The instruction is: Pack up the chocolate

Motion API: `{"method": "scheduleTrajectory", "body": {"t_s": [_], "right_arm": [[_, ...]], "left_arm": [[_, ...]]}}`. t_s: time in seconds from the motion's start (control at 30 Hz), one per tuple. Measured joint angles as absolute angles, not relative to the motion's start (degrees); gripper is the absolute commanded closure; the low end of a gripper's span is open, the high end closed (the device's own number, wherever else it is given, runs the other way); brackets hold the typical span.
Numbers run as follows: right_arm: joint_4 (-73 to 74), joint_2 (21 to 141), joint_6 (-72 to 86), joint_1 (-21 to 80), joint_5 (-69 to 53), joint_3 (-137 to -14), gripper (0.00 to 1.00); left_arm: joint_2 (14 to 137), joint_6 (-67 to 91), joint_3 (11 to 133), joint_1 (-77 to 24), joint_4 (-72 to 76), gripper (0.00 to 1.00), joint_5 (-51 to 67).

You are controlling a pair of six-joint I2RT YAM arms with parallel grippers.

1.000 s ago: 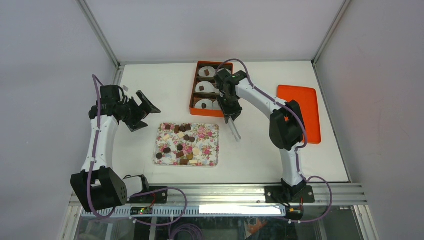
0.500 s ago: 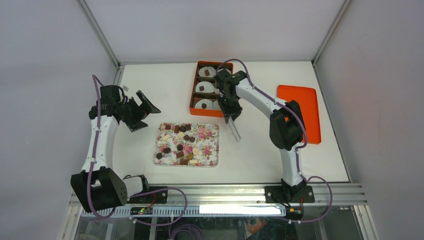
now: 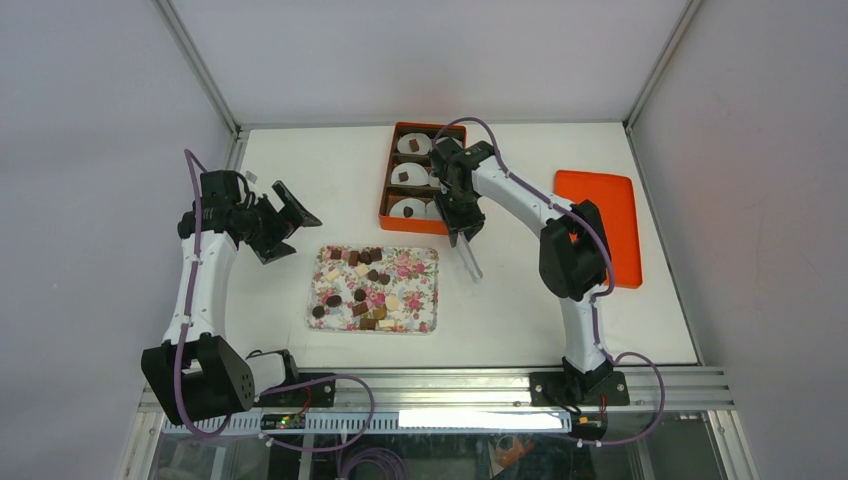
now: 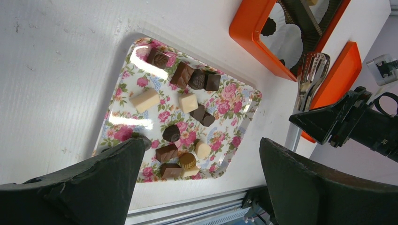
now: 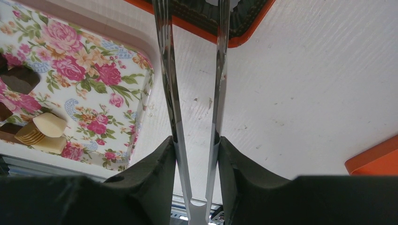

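— Tongs (image 5: 168,93) sit pinched in the right gripper (image 5: 195,152), blades narrowly apart, tips at the orange box (image 3: 383,200). Whether they carry anything, I cannot tell.
— Progress?
— At least three paper cups (image 3: 412,172) hold a piece. Most chocolate (image 3: 361,286) lies on the floral tray (image 3: 430,300). Early, I'd judge.
— Obstacles?
— None between. The left gripper (image 3: 285,222) hangs spread wide beside the tray, and the orange lid (image 3: 600,230) lies aside.

The white-and-black left arm (image 3: 205,275) rises from its base at 7 o'clock; its black left gripper (image 3: 287,222) points toward 3 o'clock, jaws spread wide. The matching right arm (image 3: 520,195) bends toward 11 o'clock, its black right gripper (image 3: 461,225) pinching slim metal tongs (image 3: 469,263).
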State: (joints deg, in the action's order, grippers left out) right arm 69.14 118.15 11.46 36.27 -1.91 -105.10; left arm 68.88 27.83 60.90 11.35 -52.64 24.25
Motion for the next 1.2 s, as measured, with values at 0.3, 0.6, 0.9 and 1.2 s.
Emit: {"method": "scheduleTrajectory", "body": {"t_s": [0.3, 0.6, 0.9, 1.2], "right_arm": [[69.14, 118.10, 11.49, 36.23, -1.69, -105.10, 0.66], [67.44, 109.86, 12.25, 32.60, 1.52, -103.59, 0.67], [58.39, 94.24, 16.99, 20.64, 3.05, -80.84, 0.63], [52.93, 98.24, 19.79, 20.69, 3.03, -74.63, 0.21]], "left_arm": [[68.88, 27.83, 60.90, 11.35, -52.62, 0.01, 24.32], [68.99, 27.83, 60.90, 11.35, -52.56, 0.01, 24.51], [69.32, 27.88, 60.90, 11.38, -51.94, 0.01, 25.45], [69.32, 27.88, 60.90, 11.35, -51.27, 0.01, 26.79]]}}
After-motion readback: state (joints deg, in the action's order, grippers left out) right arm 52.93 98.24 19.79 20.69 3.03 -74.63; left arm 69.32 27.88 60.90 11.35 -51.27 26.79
